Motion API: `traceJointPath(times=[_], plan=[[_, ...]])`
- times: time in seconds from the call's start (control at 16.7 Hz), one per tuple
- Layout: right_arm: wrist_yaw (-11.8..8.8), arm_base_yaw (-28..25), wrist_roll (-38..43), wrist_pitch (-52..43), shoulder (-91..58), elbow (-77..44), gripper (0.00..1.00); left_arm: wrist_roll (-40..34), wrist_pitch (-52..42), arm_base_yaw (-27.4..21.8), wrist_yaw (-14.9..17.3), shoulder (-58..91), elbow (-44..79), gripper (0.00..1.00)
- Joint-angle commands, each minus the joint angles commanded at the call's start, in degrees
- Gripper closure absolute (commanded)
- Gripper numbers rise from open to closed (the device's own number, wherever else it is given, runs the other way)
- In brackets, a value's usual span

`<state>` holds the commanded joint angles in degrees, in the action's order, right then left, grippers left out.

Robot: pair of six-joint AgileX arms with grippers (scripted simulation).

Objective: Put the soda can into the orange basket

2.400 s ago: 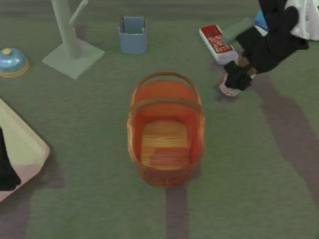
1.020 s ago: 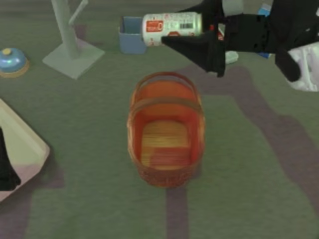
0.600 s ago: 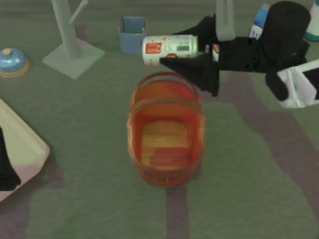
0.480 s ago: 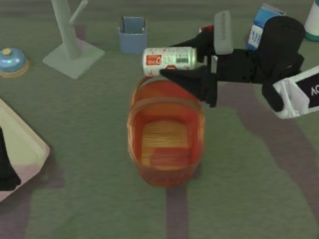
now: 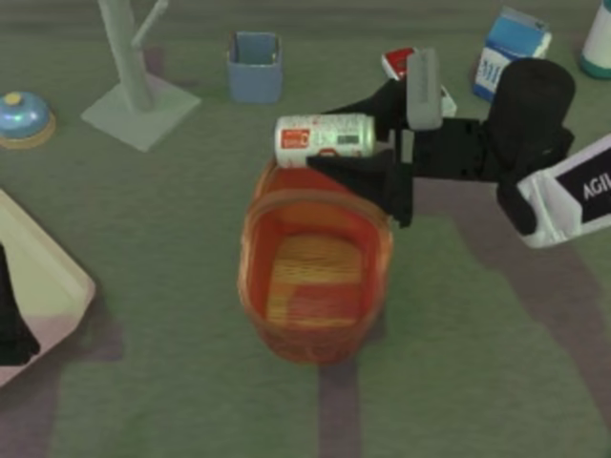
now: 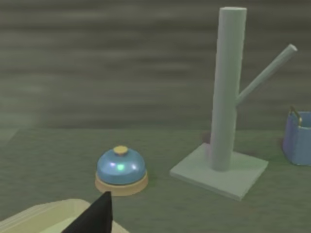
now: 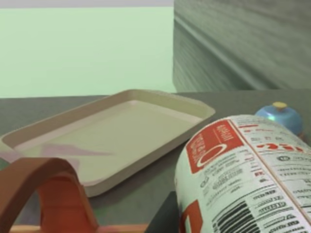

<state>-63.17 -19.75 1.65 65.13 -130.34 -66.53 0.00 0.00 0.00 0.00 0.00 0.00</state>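
Your left arm sat parked at the surface's left edge. Oval orange woven basket stood mid-surface. Your right gripper gripped the small white cylindrical soda can lying sideways, above the basket's far rim.
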Motion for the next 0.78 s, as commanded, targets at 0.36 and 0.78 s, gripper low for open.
traceJointPath(times=[0.36,0.78], plan=[[0.0,0.0,0.0,0.0,0.0,0.0,0.47,0.0,0.0,0.0,0.0,0.0,0.0,0.00],[0.0,0.0,0.0,0.0,0.0,0.0,0.00,0.0,0.0,0.0,0.0,0.0,0.0,0.00]])
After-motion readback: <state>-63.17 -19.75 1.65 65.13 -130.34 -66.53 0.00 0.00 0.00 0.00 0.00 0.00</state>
